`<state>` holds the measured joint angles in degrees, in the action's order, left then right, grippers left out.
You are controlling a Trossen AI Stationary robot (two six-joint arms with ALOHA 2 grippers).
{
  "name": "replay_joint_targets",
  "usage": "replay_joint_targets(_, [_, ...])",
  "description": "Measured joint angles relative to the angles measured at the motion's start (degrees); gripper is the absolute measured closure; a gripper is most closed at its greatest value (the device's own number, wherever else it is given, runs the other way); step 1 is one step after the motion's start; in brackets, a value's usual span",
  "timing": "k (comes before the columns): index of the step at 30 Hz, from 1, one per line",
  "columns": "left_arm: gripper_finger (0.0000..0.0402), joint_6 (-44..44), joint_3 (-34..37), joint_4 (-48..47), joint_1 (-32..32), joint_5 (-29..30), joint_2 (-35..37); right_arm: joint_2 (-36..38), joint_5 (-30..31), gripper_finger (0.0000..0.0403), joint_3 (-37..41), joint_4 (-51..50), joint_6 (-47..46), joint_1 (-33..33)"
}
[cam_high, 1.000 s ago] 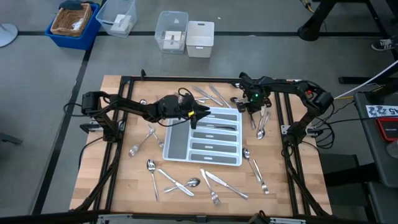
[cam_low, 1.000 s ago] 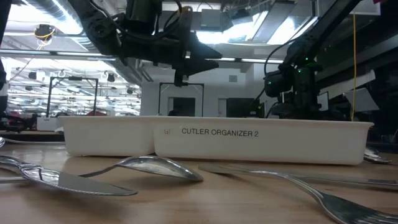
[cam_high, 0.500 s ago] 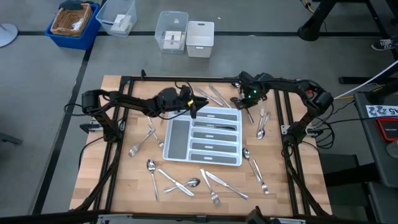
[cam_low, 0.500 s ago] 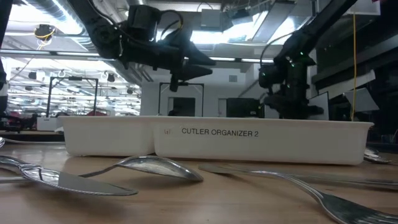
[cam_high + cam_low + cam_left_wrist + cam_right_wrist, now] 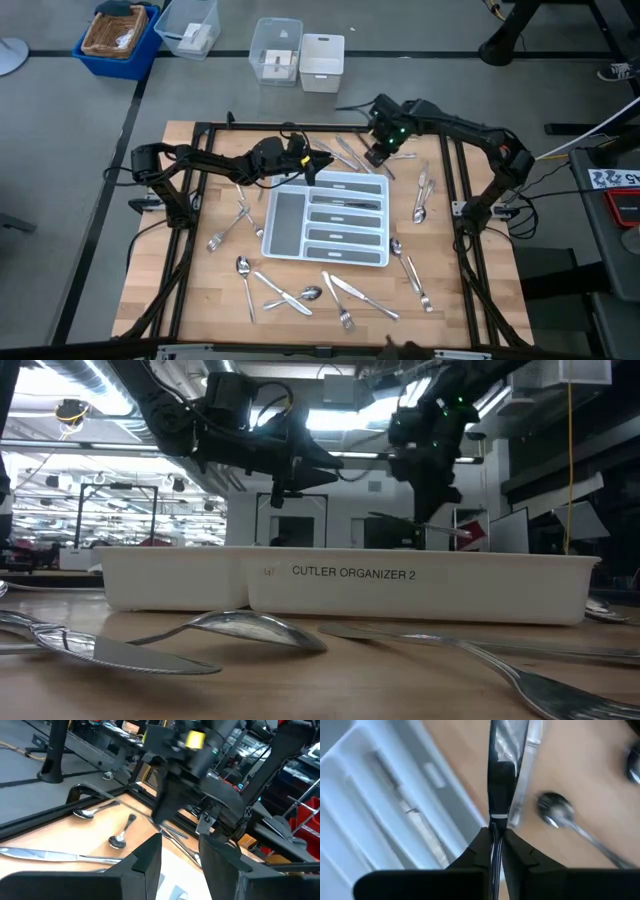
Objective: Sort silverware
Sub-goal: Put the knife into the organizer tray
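Observation:
The white tray [image 5: 372, 258] with grey compartments lies mid-table, with a piece of silverware in one slot [image 5: 345, 203]. More silverware is scattered around it: forks [image 5: 228, 226] on its left, spoons [image 5: 419, 207] on its right, knives and spoons [image 5: 352, 292] on its near side, and several pieces [image 5: 345, 152] on its far side. My right gripper [image 5: 374, 152] hangs above the tray's far right corner, shut on one slim piece [image 5: 400, 522]. My left gripper [image 5: 318, 162] hovers level over the tray's far left corner, open, nothing between its fingers [image 5: 150, 860]. My right gripper pinches the slim piece between its two fingertips, roughly at mid-length [image 5: 493, 822]. It shows its broad flat side, and looks like a knife. The fingers slant down from above and lie across the piece. The piece hangs nearly level [image 5: 395, 521], clear of table and tray.
Black frame rails [image 5: 188, 240] [image 5: 452, 190] run along the table's left and right sides and its far edge. Beyond the far edge stand a blue bin [image 5: 120, 38] and clear containers [image 5: 278, 50]. In the low view the tray's near wall [image 5: 340, 585] hides the table behind it.
My right gripper has risen from the table at the tray's right, carrying the slim piece clear, and has gone toward the far edge and leftward while rolling. My left gripper has swung a little toward the far edge, staying level and open.

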<state>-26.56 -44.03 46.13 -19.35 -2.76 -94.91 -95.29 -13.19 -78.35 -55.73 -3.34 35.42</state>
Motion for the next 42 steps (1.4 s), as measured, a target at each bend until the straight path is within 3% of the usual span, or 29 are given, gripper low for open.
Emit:
replay_joint_targets(8, [0.0282,0.6,0.0,-6.6,-1.6,-3.7,4.1,0.0,0.0,0.0375,0.0,1.1,11.7,-9.9])
replay_joint_targets(15, [0.0282,2.3,0.0,-26.0,-2.5,-11.1,14.2,-0.5,0.0,0.0375,0.0,5.2,15.9,-16.7])
replay_joint_targets(19, [0.0282,3.0,0.0,-38.3,-1.9,-11.7,20.9,-0.5,0.1,0.0375,1.4,8.3,17.6,-19.4])
replay_joint_targets(30, [0.0282,-1.5,0.0,-66.3,2.1,-11.6,36.7,-0.5,3.1,0.0375,9.8,17.4,19.1,-22.0])
replay_joint_targets(42, [0.0282,-6.7,0.0,-79.0,8.7,-11.2,40.6,-0.5,3.1,0.0375,18.6,27.9,19.3,-22.0])
